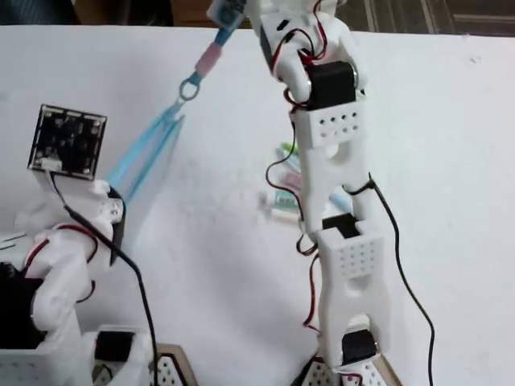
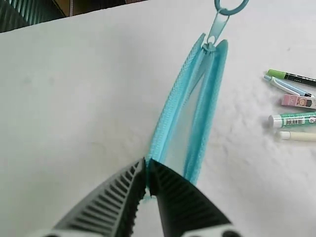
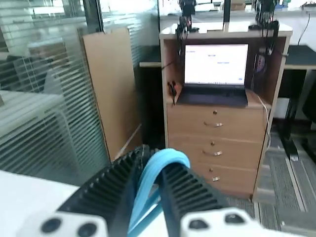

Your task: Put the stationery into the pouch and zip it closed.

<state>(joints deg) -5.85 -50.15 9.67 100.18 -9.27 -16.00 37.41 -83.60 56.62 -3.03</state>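
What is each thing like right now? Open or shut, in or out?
Pouch: unzipped, mouth open.
Slider: at the end far from the left gripper.
Pens: lying on the table, outside the pouch.
Left gripper: shut on the pouch's end.
Right gripper: shut on the strap.
Laptop: open, screen lit.

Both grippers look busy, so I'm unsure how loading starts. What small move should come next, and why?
Probably the right gripper should release the blue loop and move toward the pens. The pouch looks unzipped, the left gripper is shut on its end, and the pens lie outside it on the table.
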